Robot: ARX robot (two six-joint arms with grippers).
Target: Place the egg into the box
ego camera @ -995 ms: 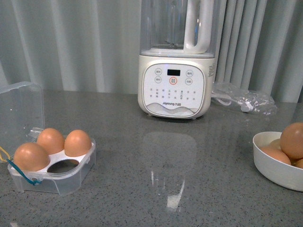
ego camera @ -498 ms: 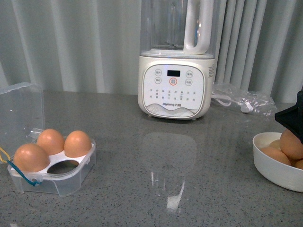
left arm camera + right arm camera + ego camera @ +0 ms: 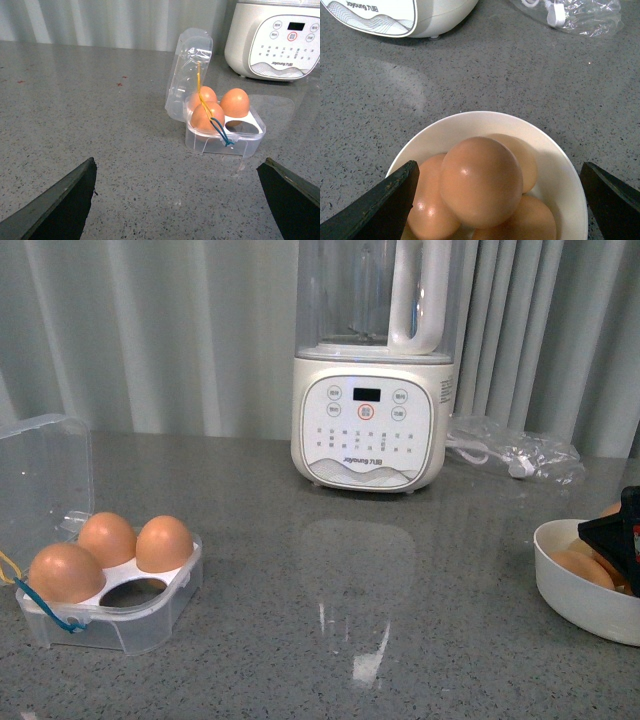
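Note:
The box stands open at the front left, its clear lid upright. It holds three brown eggs and one empty hole. It also shows in the left wrist view. A white bowl at the right holds several brown eggs. The egg lies on top of that pile. My right gripper is open, just above the bowl, with one finger on each side of the top egg. It shows at the right edge of the front view. My left gripper is open and empty over bare counter, short of the box.
A white blender with a clear jug stands at the back centre, and its base shows in both wrist views. A crumpled plastic bag with a cable lies to its right. A grey curtain hangs behind.
My right gripper has come in from the right edge and lowered over the bowl, now covering the top egg in the front view. The box and its eggs have not moved.

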